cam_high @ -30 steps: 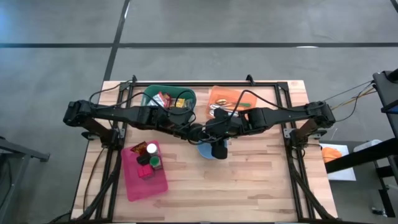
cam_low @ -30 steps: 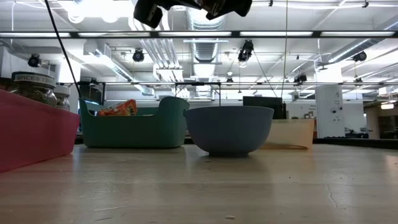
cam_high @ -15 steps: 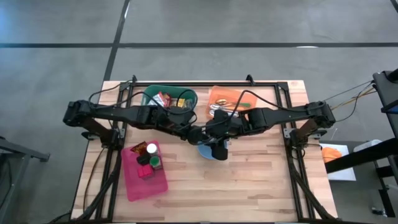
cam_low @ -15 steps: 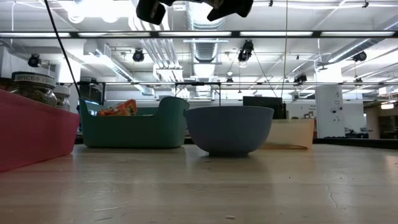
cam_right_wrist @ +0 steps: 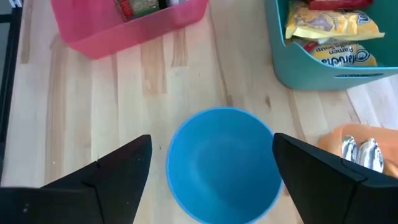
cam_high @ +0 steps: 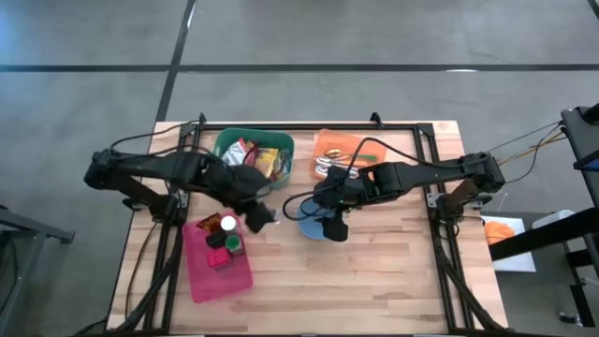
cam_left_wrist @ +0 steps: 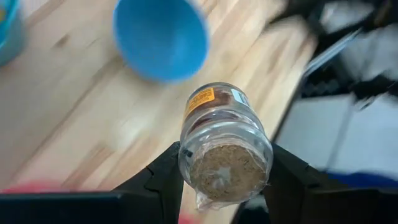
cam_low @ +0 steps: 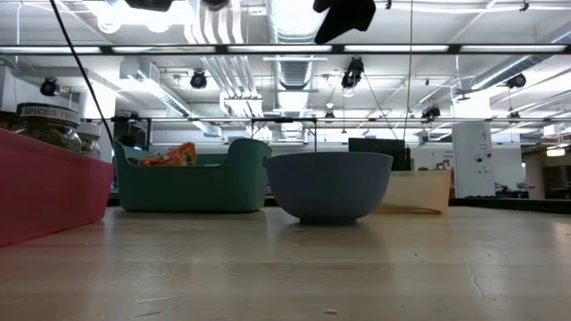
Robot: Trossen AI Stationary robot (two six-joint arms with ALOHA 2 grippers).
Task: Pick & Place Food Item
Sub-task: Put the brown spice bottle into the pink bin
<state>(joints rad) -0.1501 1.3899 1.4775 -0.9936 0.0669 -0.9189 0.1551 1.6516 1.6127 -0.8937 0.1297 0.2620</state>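
My left gripper (cam_high: 255, 217) is shut on a small glass spice jar (cam_left_wrist: 225, 146) filled with brown powder. It hangs above the wood table between the pink tray (cam_high: 220, 271) and the blue bowl (cam_high: 307, 228). My right gripper (cam_high: 332, 227) stands open over the blue bowl (cam_right_wrist: 224, 163) with nothing between its fingers. In the low view the bowl (cam_low: 328, 185) rests on its base on the table, and the right gripper (cam_low: 343, 16) hangs well above it. My left gripper pinches the jar's round wall (cam_left_wrist: 186, 163) between its two fingers (cam_left_wrist: 166, 177), close to the end that faces the wrist camera. The jar is lifted clear of the table and slants, its other end pointing away and down toward the tabletop.
The pink tray holds other spice jars (cam_high: 223, 234). A green bin (cam_high: 255, 152) with snack packets (cam_right_wrist: 329, 28) and an orange tray (cam_high: 339, 148) with cutlery stand at the far edge. Bare wood lies at the near side (cam_high: 356, 281).
My left gripper has pulled away from the right gripper over the bowl and gone toward the table's left edge, rolling, with the jar between its fingers. The right gripper has stayed over the bowl.
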